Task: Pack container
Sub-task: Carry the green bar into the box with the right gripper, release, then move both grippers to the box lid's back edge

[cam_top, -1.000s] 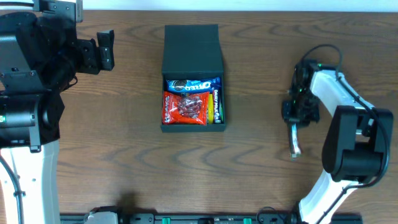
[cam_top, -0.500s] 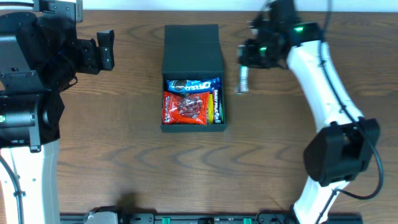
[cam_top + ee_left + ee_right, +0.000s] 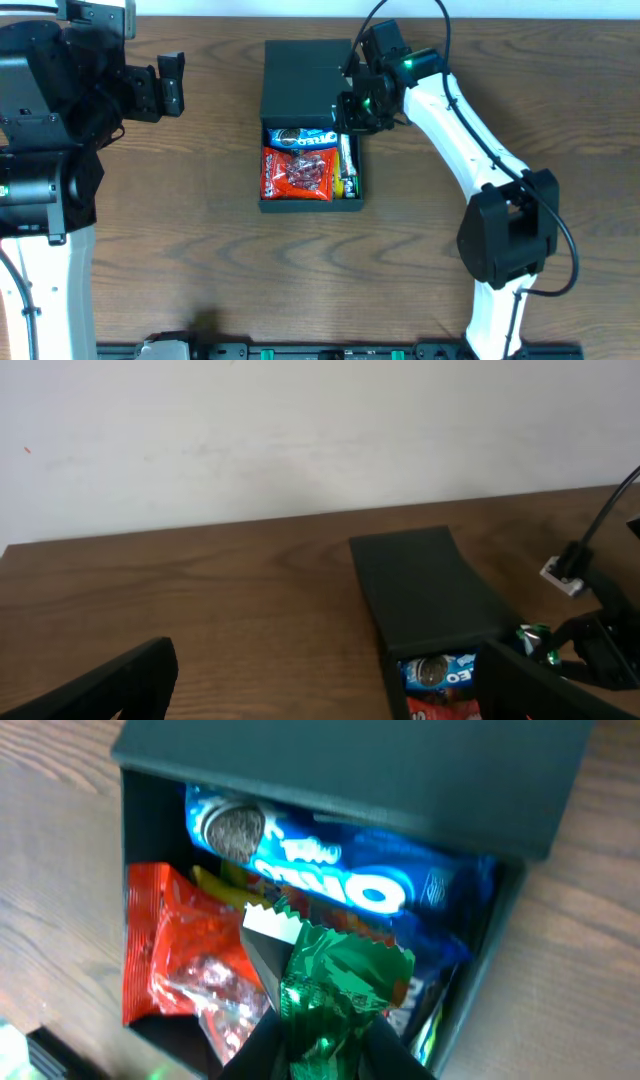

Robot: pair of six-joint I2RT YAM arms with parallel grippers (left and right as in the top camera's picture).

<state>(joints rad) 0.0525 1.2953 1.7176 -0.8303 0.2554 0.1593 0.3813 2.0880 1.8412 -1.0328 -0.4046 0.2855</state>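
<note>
Right fingers (image 3: 400, 1058) are clenched on a green packet (image 3: 340, 985) over the container (image 3: 308, 80), which is set at the tabletop's (image 3: 200, 250) 12 o'clock. Left fingers (image 3: 130, 680) are spread wide, with nothing held.

the box (image 3: 310, 75) is a matte green-black all over, lid and walls alike. inside it, at the lid end, a bright blue biscuit packet (image 3: 350, 885) carries white lettering and a picture of a black-and-white biscuit. next to that in the box lies a glossy red packet (image 3: 175, 950) with pale silvery shapes on it. a yellow strip (image 3: 215, 885) peeks out between the red and the blue. over the box's open part hangs a green foil packet (image 3: 335, 990), shiny and crinkled, with a white zigzag-edged bit at its top. the table (image 3: 200, 250) under the box is dark brown wood with streaky grain.
</note>
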